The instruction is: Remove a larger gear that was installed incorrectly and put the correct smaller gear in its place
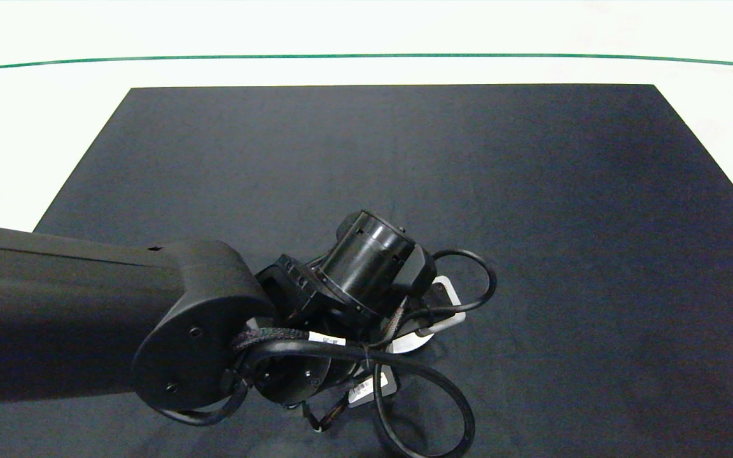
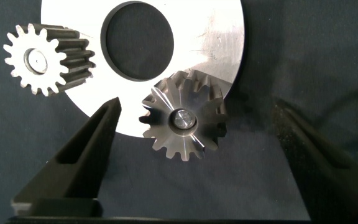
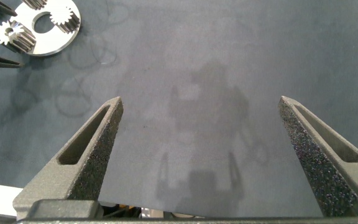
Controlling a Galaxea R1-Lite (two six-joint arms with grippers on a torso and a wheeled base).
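I have the left end effector hanging over the round metal plate, its fingers spread wide with nothing between them. The larger gear, the one with the long sharp teeth, sits on a pin at the plate's rim, between the two fingers but closer to one of them. A smaller gear with blunt teeth stands at the plate's rim on the other side of the plate's big centre hole.

My worry is the uneven centring: if I close from here, the nearer finger would likely meet the teeth first and push the gear sideways against its pin, jamming it or dragging the plate across the dark mat. The pointed teeth also give the pads a poor seat, so the gear could slip or cock as I lift.

From the head view the left arm reaches in over the worktop and bends steeply down at the wrist, hiding most of the plate; I cannot be sure from there how level the wrist is.

The right end effector hovers wide and empty over bare mat, well apart from the plate.
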